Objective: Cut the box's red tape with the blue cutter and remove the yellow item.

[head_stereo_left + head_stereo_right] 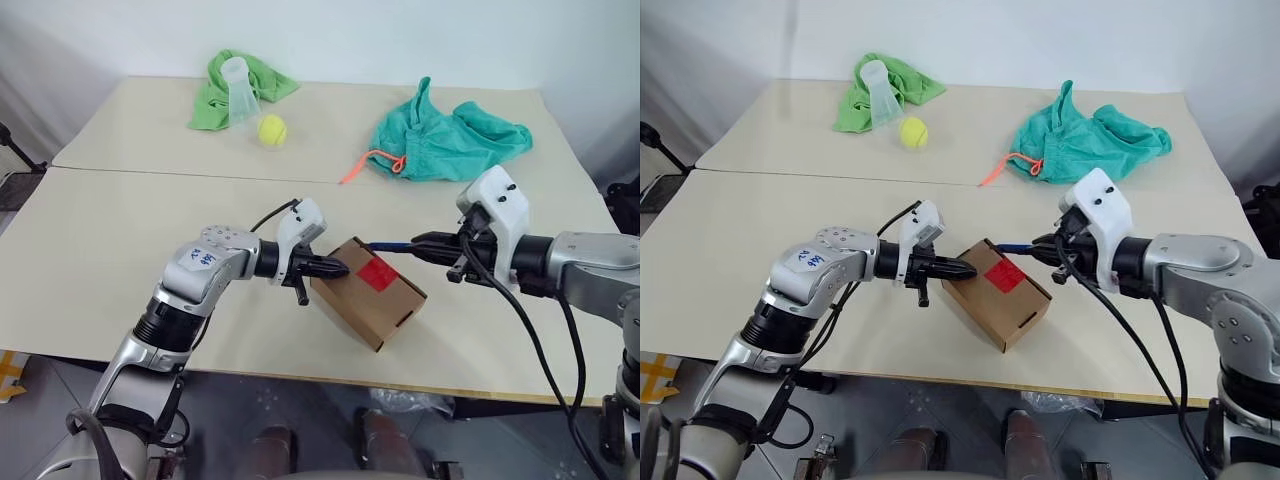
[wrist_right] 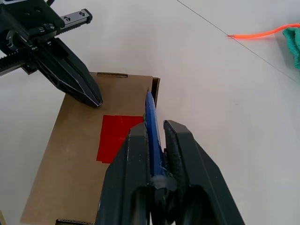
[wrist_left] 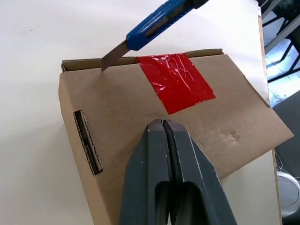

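A: Any writing legible? 
B: Only a white sticker on the left forearm, its blue scrawl unreadable.

A: How are the arms posed? 
B: The left gripper point(image 1: 340, 268), fingers pressed together and holding nothing, reaches rightward, its tip on the top of the box point(image 1: 385, 315). The right gripper point(image 2: 157, 133), angled inward, clamps the blue cutter point(image 3: 157, 23).

A: Where is the tape? 
B: The red tape point(image 3: 176, 80) sits across the lid's edge, mid-table. The left wrist view shows the blade tip at the lid's edge just beside the tape; the head views add a tennis ball point(image 1: 272, 129) and a teal bag point(image 1: 450, 140) far back.
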Controlling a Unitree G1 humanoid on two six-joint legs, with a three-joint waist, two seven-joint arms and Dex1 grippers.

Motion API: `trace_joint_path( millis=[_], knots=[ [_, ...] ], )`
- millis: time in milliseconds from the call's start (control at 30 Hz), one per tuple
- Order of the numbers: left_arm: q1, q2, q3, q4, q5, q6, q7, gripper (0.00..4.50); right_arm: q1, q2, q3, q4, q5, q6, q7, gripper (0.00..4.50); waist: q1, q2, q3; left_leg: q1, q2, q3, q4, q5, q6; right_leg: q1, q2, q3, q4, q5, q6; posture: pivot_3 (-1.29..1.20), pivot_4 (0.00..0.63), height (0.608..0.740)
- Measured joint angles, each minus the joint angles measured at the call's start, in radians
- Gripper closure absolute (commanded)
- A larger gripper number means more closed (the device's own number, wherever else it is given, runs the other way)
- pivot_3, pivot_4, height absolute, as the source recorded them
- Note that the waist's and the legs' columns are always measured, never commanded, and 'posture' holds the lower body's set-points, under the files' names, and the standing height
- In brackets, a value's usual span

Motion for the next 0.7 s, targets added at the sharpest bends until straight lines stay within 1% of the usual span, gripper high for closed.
trace_joint_path(
  millis=[433, 700],
  knots=[
    [0.0, -0.003, 0.0, 0.001, 0.0, 0.0, 0.008, 4.46, 0.015, -0.03, -0.003, 0.002, 0.009, -0.008, 0.003, 4.31, 0.001, 0.0, 0.0, 0.0, 0.0, 0.0, 0.002, 0.0, 0.001, 0.001, 0.0, 0.0, 0.0, 0.0, 0.001, 0.0, 0.15, 0.74],
    [0.0, -0.003, -0.005, 0.002, 0.002, 0.0, 0.009, 4.46, 0.022, -0.03, -0.001, 0.03, 0.003, -0.031, 0.002, 4.31, 0.001, 0.0, 0.0, 0.005, 0.0, -0.001, 0.002, -0.001, 0.003, 0.008, 0.0, -0.001, -0.003, 0.001, 0.002, 0.0, 0.15, 0.74]
  ],
)
